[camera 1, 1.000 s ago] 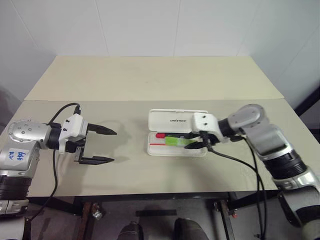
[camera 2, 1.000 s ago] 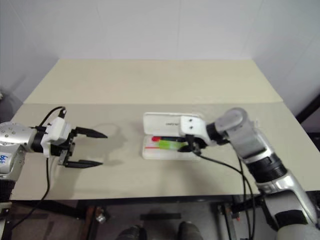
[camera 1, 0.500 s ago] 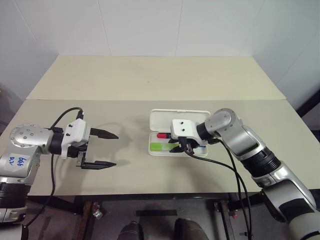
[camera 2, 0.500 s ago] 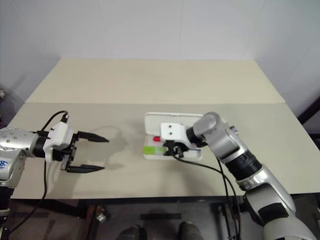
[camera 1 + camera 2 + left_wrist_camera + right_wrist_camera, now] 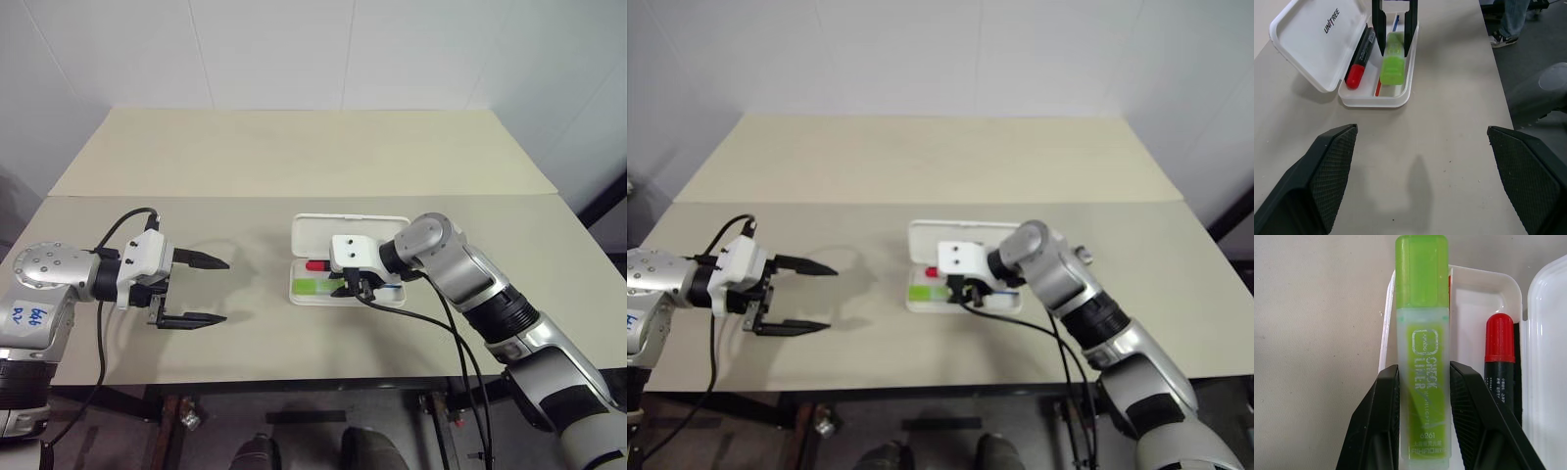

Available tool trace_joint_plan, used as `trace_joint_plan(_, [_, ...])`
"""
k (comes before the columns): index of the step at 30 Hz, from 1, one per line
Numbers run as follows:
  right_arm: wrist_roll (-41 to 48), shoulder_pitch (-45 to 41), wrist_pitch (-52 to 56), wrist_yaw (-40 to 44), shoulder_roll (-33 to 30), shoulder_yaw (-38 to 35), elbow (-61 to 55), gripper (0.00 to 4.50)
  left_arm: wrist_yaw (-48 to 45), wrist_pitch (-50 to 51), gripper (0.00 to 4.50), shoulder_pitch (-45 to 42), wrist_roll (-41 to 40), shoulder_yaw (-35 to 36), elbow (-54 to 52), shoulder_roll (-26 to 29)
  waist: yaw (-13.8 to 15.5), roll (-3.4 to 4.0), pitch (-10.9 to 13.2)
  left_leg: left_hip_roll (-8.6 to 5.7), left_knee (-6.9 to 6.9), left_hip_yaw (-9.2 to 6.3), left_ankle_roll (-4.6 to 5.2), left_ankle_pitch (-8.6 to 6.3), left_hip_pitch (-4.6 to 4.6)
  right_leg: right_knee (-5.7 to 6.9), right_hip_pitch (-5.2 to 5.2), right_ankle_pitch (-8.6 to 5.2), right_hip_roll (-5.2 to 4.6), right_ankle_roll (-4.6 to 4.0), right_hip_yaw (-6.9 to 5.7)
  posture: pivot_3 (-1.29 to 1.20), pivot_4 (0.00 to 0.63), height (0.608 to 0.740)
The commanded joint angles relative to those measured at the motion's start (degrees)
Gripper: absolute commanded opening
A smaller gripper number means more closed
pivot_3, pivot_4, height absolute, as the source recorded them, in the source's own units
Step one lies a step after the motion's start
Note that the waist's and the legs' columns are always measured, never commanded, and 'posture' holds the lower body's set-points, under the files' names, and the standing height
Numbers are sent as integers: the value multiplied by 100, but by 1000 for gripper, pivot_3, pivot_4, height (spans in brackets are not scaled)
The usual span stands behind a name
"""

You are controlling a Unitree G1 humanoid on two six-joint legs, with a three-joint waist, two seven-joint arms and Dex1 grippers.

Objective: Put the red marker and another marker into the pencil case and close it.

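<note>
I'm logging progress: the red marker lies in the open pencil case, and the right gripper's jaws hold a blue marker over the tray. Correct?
One error: the marker in the right gripper is light green, not blue, as the right wrist view shows. The red marker does lie in the open pencil case.

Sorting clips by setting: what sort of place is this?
Probably a robot test room: a bare beige table against plain white walls, bearing just a pencil case, and a person's legs beside it in the left wrist view.
</note>
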Motion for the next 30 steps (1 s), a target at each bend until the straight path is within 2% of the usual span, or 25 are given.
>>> trace_joint_plan(1, [-80, -146, 9, 20, 8, 29, -52, 1075, 33, -15, 4500, -8, -112, 164, -195, 135, -1, 0, 0, 0, 0, 0, 0, 0, 0, 0, 0, 0, 0, 0, 0, 0, 150, 740])
trace_joint_plan(2, [-95, -146, 8, 33, 1, 41, -45, 1075, 34, -15, 4500, -7, -113, 164, -197, 136, -2, 0, 0, 0, 0, 0, 0, 0, 0, 0, 0, 0, 0, 0, 0, 0, 150, 740])
trace_joint_plan(3, [-105, -147, 9, 35, 1, 43, -39, 1791, 37, -17, 4500, -6, -114, 165, -197, 135, -2, 0, 0, 0, 0, 0, 0, 0, 0, 1, 0, 0, 0, 0, 0, 0, 150, 740])
trace_joint_plan(5, [-133, -148, -2, 37, 3, 32, -20, 2319, 45, -22, 4500, -13, -110, 158, -192, 132, -1, 0, 0, 0, 0, 0, 0, 0, 0, 1, 0, 0, 0, 0, 0, 0, 150, 740])
trace_joint_plan(11, [-158, -203, -15, 36, 21, -44, 23, 4443, 55, -51, 4500, -34, -106, 151, -175, 119, -1, 0, 0, 1, -3, 0, -1, -2, 0, -3, 0, 0, 0, 0, 0, 0, 150, 740])
trace_joint_plan(22, [320, -289, 311, 54, 12, -482, -157, 4481, 31, -115, 4500, -246, -72, -8, -51, -6, 0, 0, 0, 2, -6, 2, -1, -3, 0, -7, 0, 0, 0, 0, 0, 0, 150, 740])
trace_joint_plan(28, [638, 56, 741, 122, -407, -740, -744, 4481, 10, -113, 4500, -382, -91, -119, -19, -97, 19, 0, 0, 3, -8, 0, 0, -4, -1, -7, 2, 0, 0, 0, -3, 0, 150, 740])
trace_joint_plan(30, [785, 254, 984, 137, -719, -939, -1020, 4481, 10, -66, 4500, -493, -133, -185, -30, -157, 24, 0, 0, 2, -9, 2, 2, -5, -2, -7, 2, 0, -1, 0, -3, 0, 150, 740])
